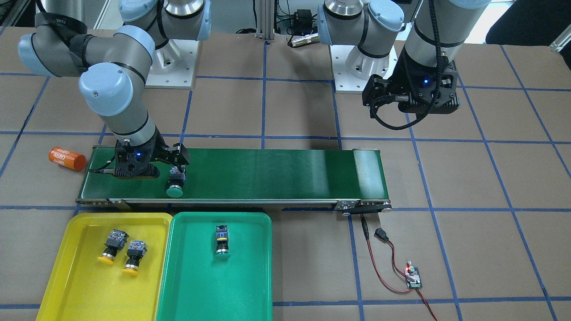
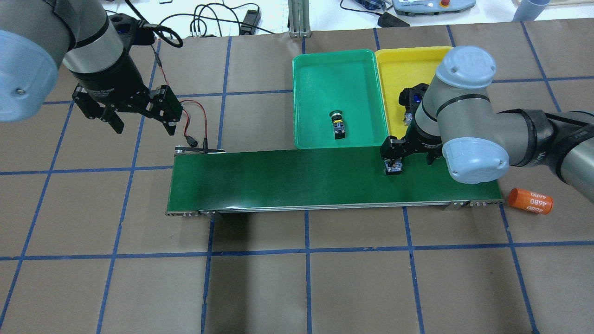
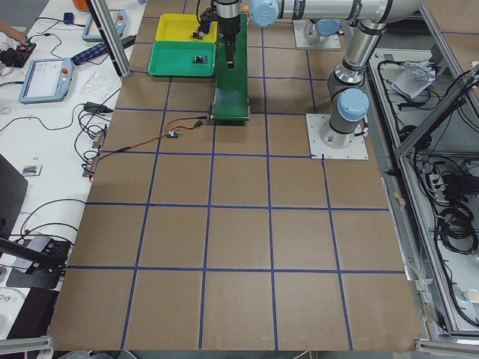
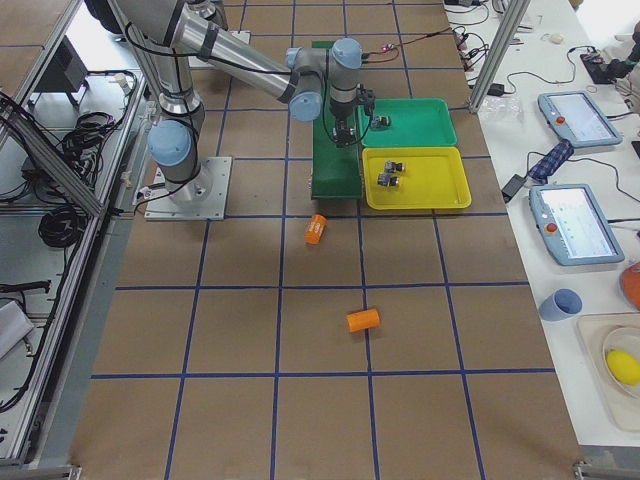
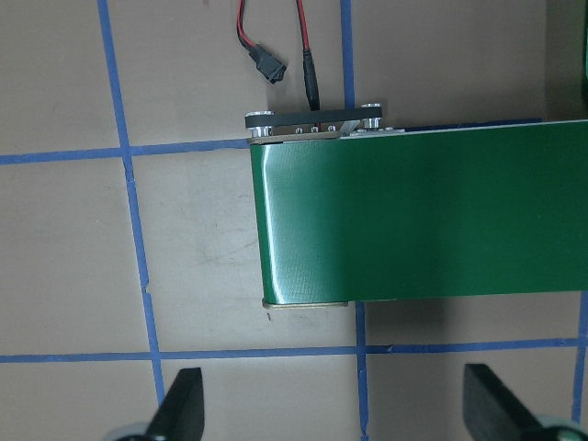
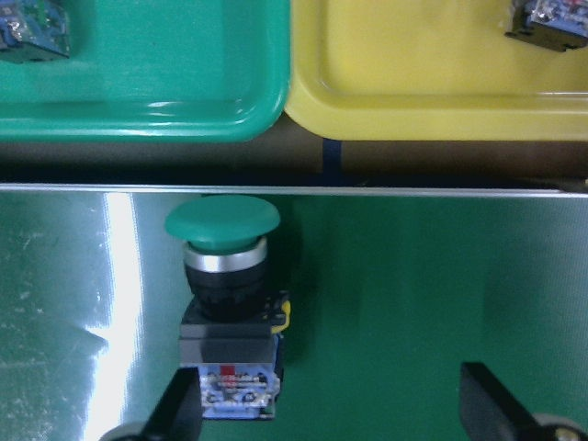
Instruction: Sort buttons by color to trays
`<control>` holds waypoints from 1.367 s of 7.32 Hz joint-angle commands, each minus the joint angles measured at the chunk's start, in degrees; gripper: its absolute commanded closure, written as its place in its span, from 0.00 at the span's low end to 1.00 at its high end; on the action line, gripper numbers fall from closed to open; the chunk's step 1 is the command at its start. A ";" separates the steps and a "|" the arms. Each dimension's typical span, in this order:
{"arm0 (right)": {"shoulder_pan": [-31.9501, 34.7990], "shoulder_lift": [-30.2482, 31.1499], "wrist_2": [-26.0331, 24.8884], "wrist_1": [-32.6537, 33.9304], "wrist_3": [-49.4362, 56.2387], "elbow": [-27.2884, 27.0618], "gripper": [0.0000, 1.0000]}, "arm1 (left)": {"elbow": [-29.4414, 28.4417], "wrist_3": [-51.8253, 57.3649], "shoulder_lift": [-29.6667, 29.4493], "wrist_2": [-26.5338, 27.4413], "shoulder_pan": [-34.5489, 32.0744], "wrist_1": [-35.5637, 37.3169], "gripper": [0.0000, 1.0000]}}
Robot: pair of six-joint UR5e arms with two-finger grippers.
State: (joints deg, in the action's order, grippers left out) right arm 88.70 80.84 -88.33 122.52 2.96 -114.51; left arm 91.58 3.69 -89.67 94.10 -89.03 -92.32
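on the belt (image 1: 276,174), green button (image 1: 175,183) below one of right gripper's (image 6: 331,384) spread fingers; left gripper (image 2: 145,129) released.

Brown table (image 2: 260,287) (blue-taped grid (image 2: 306,249)), white bench (image 4: 612,300).

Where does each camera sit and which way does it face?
Front-facing: across the table, facing the robot, steeply down on the conveyor belt; left arm and right arm.
Overhead: behind the robot, looking forward and down; both arms.
Exterior left: table's end by the left arm, looking along it; both arms.
Exterior right: opposite end; right arm nearest.
Left wrist: straight down on the belt's end; left fingers.
Right wrist: down on the green button; right fingers.
Shared: both wrist views show the belt.
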 commanded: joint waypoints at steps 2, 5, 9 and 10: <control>0.07 -0.85 -0.35 0.18 -0.15 -0.62 0.00 | 0.00 0.00 0.02 0.03 0.00 -0.05 0.00; 0.07 -2.78 -0.62 3.33 -0.68 -0.53 0.10 | 0.00 0.09 -0.06 0.03 0.00 -0.05 0.00; 0.07 -2.79 -0.97 3.43 -0.85 -0.19 0.88 | 0.00 0.00 -0.06 0.03 0.00 -0.05 0.00; 0.07 -2.79 -0.97 3.60 -2.16 -0.18 0.90 | 0.00 0.00 -0.06 0.03 0.00 -0.05 0.00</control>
State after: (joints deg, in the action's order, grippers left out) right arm 88.77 78.05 -89.25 125.98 1.79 -114.76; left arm 91.58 3.69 -89.73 94.13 -89.03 -92.37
